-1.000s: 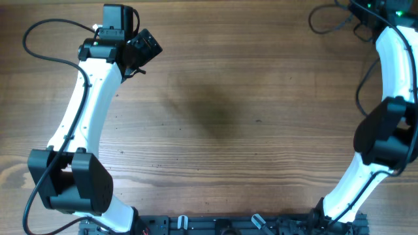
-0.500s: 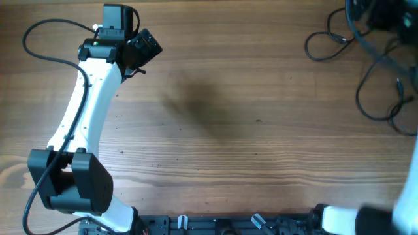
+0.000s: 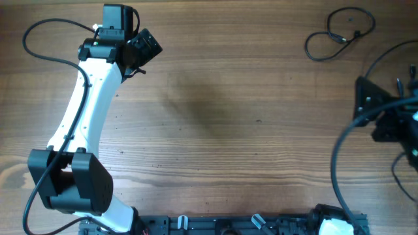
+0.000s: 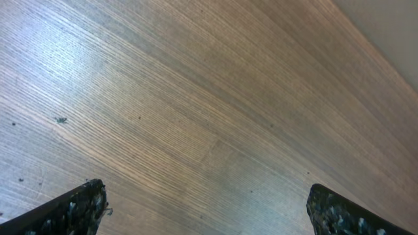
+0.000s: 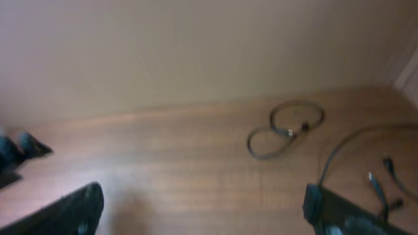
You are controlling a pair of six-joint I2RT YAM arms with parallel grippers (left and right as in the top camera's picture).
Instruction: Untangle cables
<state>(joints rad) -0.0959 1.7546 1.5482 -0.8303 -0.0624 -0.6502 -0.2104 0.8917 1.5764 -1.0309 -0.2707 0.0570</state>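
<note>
1. Overhead: the left arm (image 3: 85, 111) reaches toward the upper left of the wooden table (image 3: 248, 130), and the right arm (image 3: 390, 121) shows as a dark shape at the right edge. A looped cable (image 3: 342, 38) lies flat in the upper right corner, well apart from both arms. Neither claw's opening can be read in this view.
2. Left wrist: the left gripper (image 4: 209, 212) is spread wide, its fingertips (image 4: 78, 207) in the bottom corners, with only bare wood between them.
3. Right wrist: the view is blurred. The right gripper (image 5: 209, 212) is likewise spread wide and holds nothing. The looped cable (image 5: 289, 131) sits right of centre, beyond the fingertips.
</note>
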